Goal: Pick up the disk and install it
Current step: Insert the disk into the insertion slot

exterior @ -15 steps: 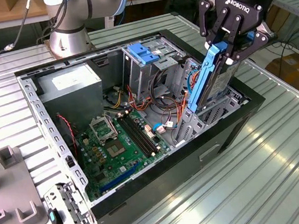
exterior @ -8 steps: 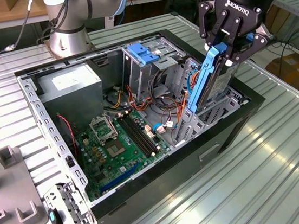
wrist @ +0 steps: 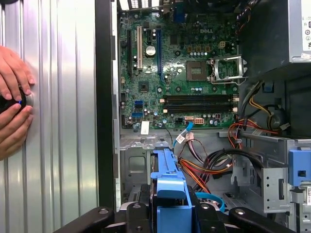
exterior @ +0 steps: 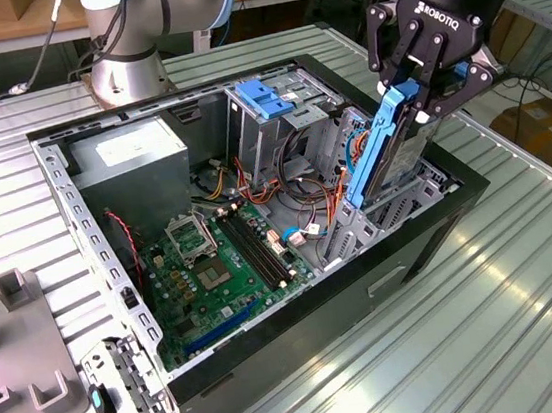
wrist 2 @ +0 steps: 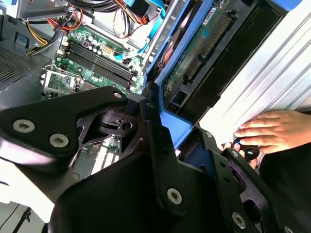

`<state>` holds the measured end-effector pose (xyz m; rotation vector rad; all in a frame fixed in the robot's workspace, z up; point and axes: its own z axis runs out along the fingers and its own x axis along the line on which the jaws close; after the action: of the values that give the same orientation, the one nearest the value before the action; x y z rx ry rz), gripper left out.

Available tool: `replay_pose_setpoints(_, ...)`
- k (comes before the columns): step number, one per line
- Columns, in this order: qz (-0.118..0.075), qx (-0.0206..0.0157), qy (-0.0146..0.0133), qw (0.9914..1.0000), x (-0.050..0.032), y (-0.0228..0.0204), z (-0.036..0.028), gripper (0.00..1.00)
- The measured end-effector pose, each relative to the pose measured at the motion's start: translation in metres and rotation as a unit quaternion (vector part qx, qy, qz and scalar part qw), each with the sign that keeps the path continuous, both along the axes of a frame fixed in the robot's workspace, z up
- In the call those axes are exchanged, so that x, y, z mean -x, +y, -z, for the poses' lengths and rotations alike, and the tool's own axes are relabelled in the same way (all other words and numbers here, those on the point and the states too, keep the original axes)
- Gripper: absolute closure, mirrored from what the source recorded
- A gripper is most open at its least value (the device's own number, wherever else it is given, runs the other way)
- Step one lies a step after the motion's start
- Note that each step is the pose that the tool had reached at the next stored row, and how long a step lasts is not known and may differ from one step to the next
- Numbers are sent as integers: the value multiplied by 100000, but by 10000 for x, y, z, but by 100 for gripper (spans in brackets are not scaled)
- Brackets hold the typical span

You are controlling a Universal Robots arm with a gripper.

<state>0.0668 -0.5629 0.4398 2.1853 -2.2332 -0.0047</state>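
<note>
The disk [exterior: 405, 150] is a silver-grey drive with a bright blue side rail, held steeply tilted over the corner of the open computer case [exterior: 304, 349] at the exterior view's right. Its lower end dips among the grey metal brackets inside that corner. My black gripper [exterior: 414, 99] is shut on the disk's upper end from above. In the second wrist view the disk [wrist 2: 194, 53] shows its green circuit side running away from my gripper [wrist 2: 170, 131]. The first wrist view has the blue rail of the disk [wrist: 167, 179] rising from my gripper [wrist: 170, 213] toward the motherboard [wrist: 180, 73].
Inside the case are the motherboard [exterior: 213, 265], a grey power supply [exterior: 129, 159], a tall drive cage with a blue latch [exterior: 257, 96] and loose orange and blue cables. A person's hands [wrist: 12, 97] rest on the ribbed metal table beside the case. A grey fixture [exterior: 12, 350] stands at the exterior view's left.
</note>
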Motion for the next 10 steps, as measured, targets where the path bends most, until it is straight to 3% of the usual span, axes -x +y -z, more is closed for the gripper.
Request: replay_pose_setpoints(10,-5,1,-7,100000,0,0,19,63)
